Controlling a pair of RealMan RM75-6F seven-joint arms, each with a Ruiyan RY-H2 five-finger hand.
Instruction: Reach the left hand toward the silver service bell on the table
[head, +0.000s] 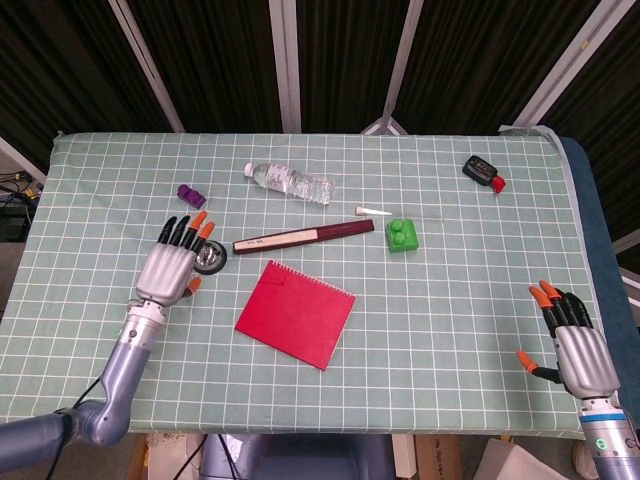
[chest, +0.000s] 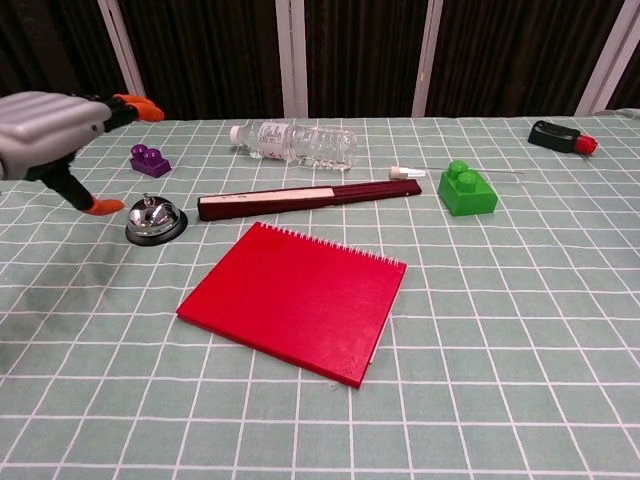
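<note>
My left hand (chest: 48, 128) was up in the air with its fingers spread, holding nothing. The silver bell (chest: 155, 218) sat on the green table (head: 450, 300), just beside my hand, near the long dark box (head: 303, 237). I thought the bell was hard, shiny and slippery, so touching the little knob on top seemed best

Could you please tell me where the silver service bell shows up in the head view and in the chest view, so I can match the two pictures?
Head view: the bell sits left of centre, partly hidden behind the left hand.
Chest view: the bell is at mid-left, fully visible, below the raised left hand.
Shared landmark: the long dark red box lies just to the bell's right in both.
</note>
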